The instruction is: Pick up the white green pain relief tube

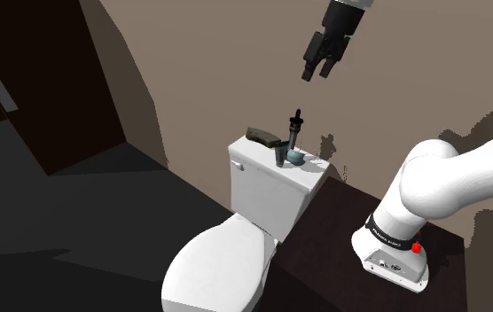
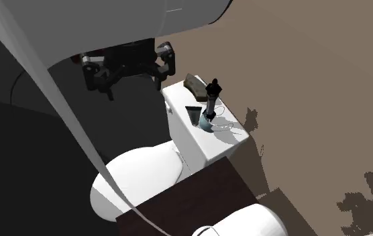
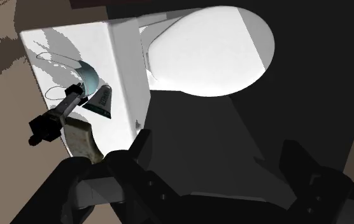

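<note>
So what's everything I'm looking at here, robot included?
toilet: one, white, lid down, its tank against the brown wall
tube: one, dark with green and white marks, on the tank top beside the face mask
bottle: one, dark, upright on the tank top
face mask: one, pale blue, at the bottle's foot
block: one, dark brown, on the tank top, to the shoulder view's left of the bottle
door: one, dark brown, at the shoulder view's left
stand: one, dark, beside the toilet
arm: one, white, rising from the stand
gripper: one, black, open, in the air above the tank
</note>
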Motion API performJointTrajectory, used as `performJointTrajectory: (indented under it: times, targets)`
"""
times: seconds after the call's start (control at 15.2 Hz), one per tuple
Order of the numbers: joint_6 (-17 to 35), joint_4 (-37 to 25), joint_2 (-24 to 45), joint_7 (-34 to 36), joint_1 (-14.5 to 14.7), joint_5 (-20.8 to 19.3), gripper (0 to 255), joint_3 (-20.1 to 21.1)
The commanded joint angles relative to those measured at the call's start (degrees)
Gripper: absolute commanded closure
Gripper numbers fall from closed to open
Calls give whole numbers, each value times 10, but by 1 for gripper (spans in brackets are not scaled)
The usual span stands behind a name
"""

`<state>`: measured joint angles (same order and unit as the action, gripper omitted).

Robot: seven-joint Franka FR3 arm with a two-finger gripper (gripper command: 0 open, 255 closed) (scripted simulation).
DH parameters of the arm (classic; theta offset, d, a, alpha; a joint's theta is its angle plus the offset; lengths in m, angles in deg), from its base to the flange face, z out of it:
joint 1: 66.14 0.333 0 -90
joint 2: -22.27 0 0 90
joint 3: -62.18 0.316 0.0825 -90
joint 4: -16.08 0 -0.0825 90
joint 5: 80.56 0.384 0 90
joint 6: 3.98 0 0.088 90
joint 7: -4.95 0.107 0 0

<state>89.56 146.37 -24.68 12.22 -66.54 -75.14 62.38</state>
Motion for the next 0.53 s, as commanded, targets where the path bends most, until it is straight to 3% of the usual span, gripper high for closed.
performJointTrajectory:
  times: [0.0, 0.46]
  targets:
    - [0, 0, 0, 0, 0, 0, 0, 0]
    - [98, 82, 39, -119, 7, -45, 0, -51]
